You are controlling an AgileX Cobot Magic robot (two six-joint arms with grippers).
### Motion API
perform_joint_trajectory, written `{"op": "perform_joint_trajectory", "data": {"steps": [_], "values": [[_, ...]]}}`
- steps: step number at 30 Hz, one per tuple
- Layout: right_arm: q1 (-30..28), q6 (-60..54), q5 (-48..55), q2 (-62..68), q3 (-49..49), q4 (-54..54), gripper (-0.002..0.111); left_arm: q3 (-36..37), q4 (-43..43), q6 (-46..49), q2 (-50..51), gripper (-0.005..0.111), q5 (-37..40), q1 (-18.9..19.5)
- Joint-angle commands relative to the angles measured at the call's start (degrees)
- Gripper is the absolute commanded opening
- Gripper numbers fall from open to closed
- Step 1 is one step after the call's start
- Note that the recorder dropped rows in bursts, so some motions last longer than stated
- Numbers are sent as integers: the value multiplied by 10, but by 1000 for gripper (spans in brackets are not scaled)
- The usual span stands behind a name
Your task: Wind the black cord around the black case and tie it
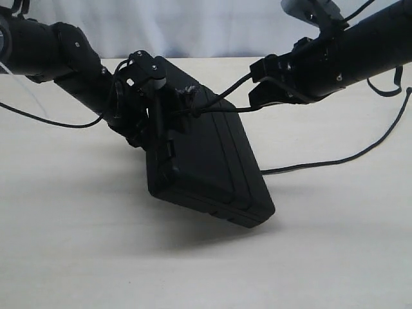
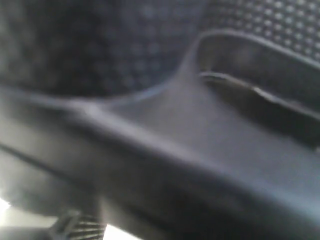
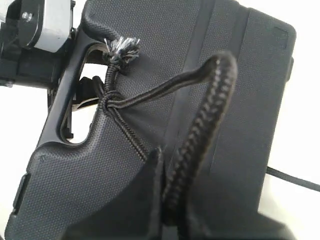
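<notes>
**A:** Status? Where's the case?

**B:** The black case is tilted up above the surface, with its low corner at or near it. I can't tell if it touches. The left gripper is on the handle end and looks clamped on the case. Its wrist view shows mostly blurred case plastic, with a ribbed fingertip visible at the lower left.

**A:** Cord?

**B:** The black cord is tied off at the handle slot. The knot sits on the slot's edge, and the frayed tip sticks out just beside it. From the knot the cord runs taut across the lid into the right gripper, which is closed on it.

**A:** So which step is this?

**B:** My read is that the anchor is made and the wrap isn't. I see only two strands across the face.

**A:** How do we do it cleanly?

**B:** Pull along the cord, not sideways, so the knot doesn't slide on the handle. Lead the cord round the case in line with the lid's ribs so it can't walk. The left has to hold the case rigid, because any pivot slackens the line. The right's pinch mustn't let the cord creep.

**A:** Hazards?

**B:** There's a thin dark line on the surface to the right of the case. I can't tell if it's cord tail or cable, so route clear of it.
</notes>
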Motion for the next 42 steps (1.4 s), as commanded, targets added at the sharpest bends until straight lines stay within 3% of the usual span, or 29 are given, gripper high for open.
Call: {"op": "perform_joint_trajectory", "data": {"steps": [1, 6, 10, 12, 14, 17, 21, 26, 33, 42], "values": [[1, 1, -12, -5, 2, -12, 4, 53, 14, 3, 0, 46, -55, 11], [1, 1, -12, -5, 2, -12, 4, 52, -61, 44, -2, 46, -96, -36], [1, 1, -12, -5, 2, -12, 4, 52, -90, 44, -2, 48, -103, -43], [1, 1, -13, -5, 2, -12, 4, 52, -92, 44, -2, 67, -89, -43], [1, 1, -14, -5, 2, -12, 4, 51, -93, 41, -11, 76, -59, -43], [1, 1, -14, -5, 2, -12, 4, 51, -93, 40, -71, 76, -4, -43], [1, 3, 10, -5, 2, -12, 4, 57, -60, 22, -79, 76, 57, -40], [1, 15, -1, -5, 2, -18, 4, 57, -58, -6, -79, 76, 54, -7], [1, 24, -10, -5, 2, -18, 4, 56, -41, -6, -124, 76, 61, -6], [1, 27, 18, -5, 7, -22, 4, 57, 79, -119, -123, 76, 55, 6]]}}
